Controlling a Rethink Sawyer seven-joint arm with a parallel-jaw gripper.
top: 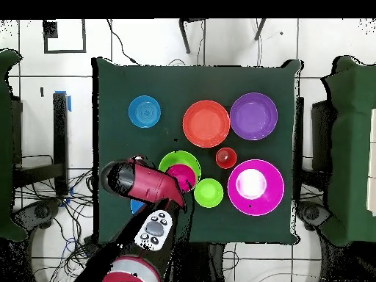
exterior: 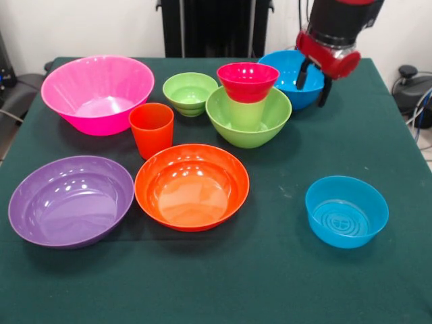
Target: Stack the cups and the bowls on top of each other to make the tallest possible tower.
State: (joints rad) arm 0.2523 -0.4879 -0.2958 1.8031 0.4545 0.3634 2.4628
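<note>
arm: you've got the red and black arm (exterior: 337,20) coming down behind and to the right of the tower, wrist roughly vertical in the front view; in the overhead view it runs over the spot just beside the tower and hides the big blue bowl almost entirely.
gripper: gripper (exterior: 314,82) hangs over the table just in front of the big blue bowl (exterior: 287,71), just beside the tower; two dark fingers (exterior: 302,75) point down, spread apart, nothing between them, so released and empty.
tower: medium green bowl (exterior: 248,120) as base, lime cup (exterior: 246,113) standing inside it, small red bowl (exterior: 247,81) seated on the cup's mouth. Upright, no visible tilt.
small green bowl: (exterior: 190,93) just left of the tower, apart from it.
orange cup: (exterior: 151,129) left and slightly in front of the tower, upright, standing alone.
pink bowl: (exterior: 98,93) well left of the tower, past the small green bowl.
orange bowl: (exterior: 192,186) in front of the tower, slightly left.
purple bowl: (exterior: 71,200) front left of the tower, just beside the orange bowl; you can't tell if the rims touch.
small blue bowl: (exterior: 346,210) front right of the tower, well apart, alone.
table: green cloth (exterior: 283,283) under everything.
</note>
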